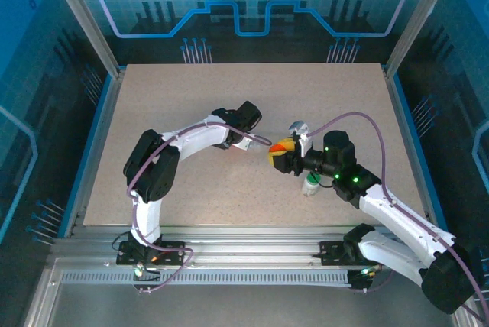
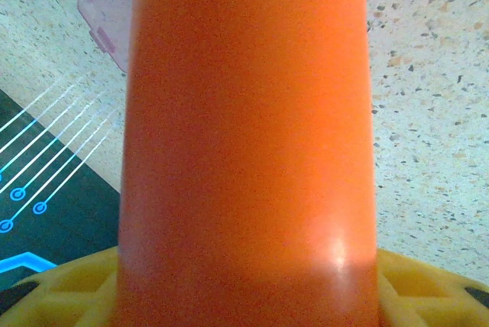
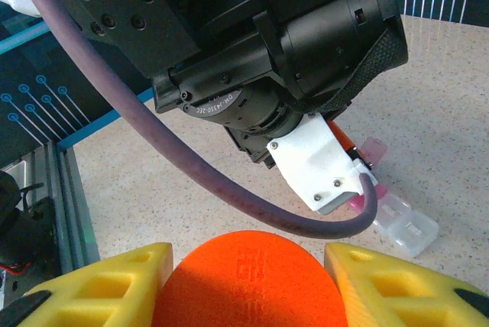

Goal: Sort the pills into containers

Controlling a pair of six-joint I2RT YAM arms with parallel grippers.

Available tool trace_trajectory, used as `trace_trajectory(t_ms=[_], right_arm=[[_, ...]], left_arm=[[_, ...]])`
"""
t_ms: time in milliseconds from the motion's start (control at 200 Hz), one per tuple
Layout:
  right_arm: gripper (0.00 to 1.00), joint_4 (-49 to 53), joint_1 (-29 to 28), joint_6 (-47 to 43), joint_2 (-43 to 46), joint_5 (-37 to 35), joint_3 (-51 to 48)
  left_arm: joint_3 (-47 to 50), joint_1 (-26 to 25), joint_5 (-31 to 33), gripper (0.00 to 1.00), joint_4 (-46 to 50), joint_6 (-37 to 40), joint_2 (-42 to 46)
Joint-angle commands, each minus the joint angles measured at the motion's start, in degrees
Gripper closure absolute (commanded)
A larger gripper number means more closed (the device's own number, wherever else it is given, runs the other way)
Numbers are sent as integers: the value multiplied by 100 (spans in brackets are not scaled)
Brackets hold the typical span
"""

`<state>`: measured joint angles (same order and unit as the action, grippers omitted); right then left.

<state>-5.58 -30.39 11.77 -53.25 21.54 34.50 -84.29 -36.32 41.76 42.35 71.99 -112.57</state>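
Pincers on both of your arms are gripping something orange. Your left gripper (image 2: 248,290) is holding an orange bottle (image 2: 244,113) between its yellow fingers (image 2: 69,290), jaws partway apart around it, and the bottle is standing out ahead of that wrist camera. Your right gripper (image 3: 246,287) is clasping an orange round piece (image 3: 244,260) with raised marks on its face between its yellow pads (image 3: 114,281); you are not seeing enough of it to tell cap from bottle. The pill box (image 3: 399,218) is lying on the speckled table (image 1: 229,189) just beyond your left wrist, pink compartment joined to colourless one. In the left wrist view its pink corner is peeking out at the bottle's upper left.
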Motion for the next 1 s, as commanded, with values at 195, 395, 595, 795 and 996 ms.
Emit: trace_trajectory(t_ms=[195,395,595,795,996], right_arm=[[76,-103,-105,-52,34,114,188],[76,-118,-107,-52,11,121,184],[76,-135,-113,-59,-32,117,190],[76,-146,-133,-70,-97,114,187],[76,-153,-140,-86,-169,88,197]], left_arm=[[-228,63,-529,93,220,-573,105],[69,244,-801,93,166,-986,351],[331,408,-1015,93,-32,-1327,649],[567,534,-1287,93,-225,-1613,804],[772,578,-1414,93,-438,-1839,882]])
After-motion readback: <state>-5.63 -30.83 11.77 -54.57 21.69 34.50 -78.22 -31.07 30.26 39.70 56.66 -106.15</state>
